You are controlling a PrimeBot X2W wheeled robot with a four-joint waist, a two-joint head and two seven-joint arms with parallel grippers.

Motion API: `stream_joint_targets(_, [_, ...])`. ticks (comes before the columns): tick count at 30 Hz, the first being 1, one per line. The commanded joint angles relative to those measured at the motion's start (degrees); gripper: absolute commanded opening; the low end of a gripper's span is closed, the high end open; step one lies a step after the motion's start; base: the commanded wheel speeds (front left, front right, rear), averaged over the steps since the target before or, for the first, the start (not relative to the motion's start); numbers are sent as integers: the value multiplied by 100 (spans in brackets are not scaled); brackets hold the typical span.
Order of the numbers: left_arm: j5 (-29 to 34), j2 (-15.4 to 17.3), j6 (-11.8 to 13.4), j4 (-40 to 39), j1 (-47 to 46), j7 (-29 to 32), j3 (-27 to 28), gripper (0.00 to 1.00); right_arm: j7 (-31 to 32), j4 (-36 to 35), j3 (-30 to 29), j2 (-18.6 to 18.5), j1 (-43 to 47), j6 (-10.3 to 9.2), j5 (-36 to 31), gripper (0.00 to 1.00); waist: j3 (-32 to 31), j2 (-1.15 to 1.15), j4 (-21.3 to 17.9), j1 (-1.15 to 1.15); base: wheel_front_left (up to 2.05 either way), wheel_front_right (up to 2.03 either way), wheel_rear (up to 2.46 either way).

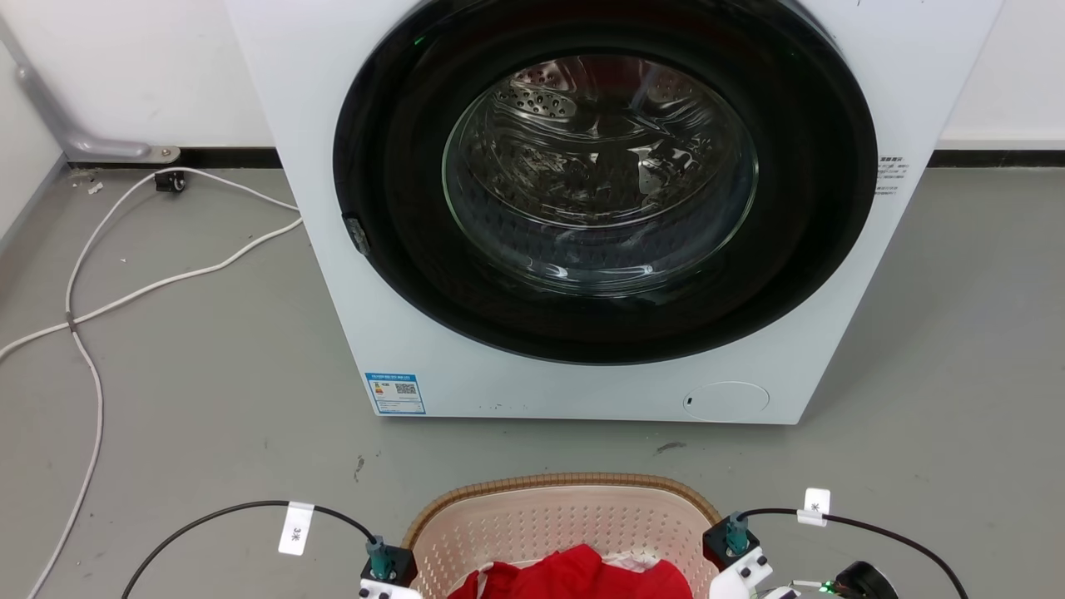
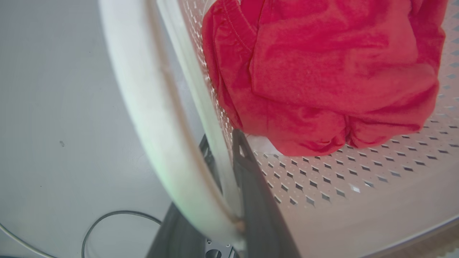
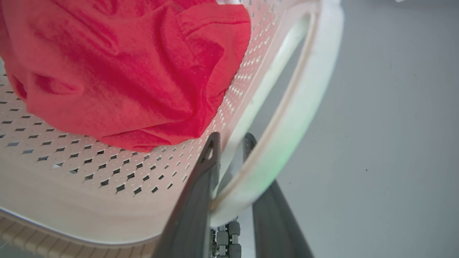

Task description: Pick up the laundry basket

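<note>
The laundry basket [image 1: 566, 524] is set at bottom centre, long axis left-right. Its left handle [image 2: 143, 107] is pinched by the nearly closed jaws of the left gripper [image 2: 220, 140], its right handle [image 3: 308, 82] by those of the right gripper [image 3: 230, 139].

The white tag [image 1: 295, 528] on the left black cable [image 1: 241, 504] reads "3米".

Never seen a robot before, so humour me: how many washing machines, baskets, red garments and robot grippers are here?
washing machine: 1
laundry basket: 1
red garment: 1
grippers: 2, the left gripper and the right gripper
Total: 5
</note>
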Motion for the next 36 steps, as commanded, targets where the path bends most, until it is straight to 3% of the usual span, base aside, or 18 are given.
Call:
stream_joint_targets(1, [-22,-116,-71,-78,-132,-59,-50,0,-29,-51,52,114,-96,18,12,0,1,0,0,0,0,0,0])
stream_joint_targets(36, [-443,-114,-72,-20,-269,-219,-469,0,-66,-42,134,155,-94,20,104,0,56,0,13,0,0,0,0])
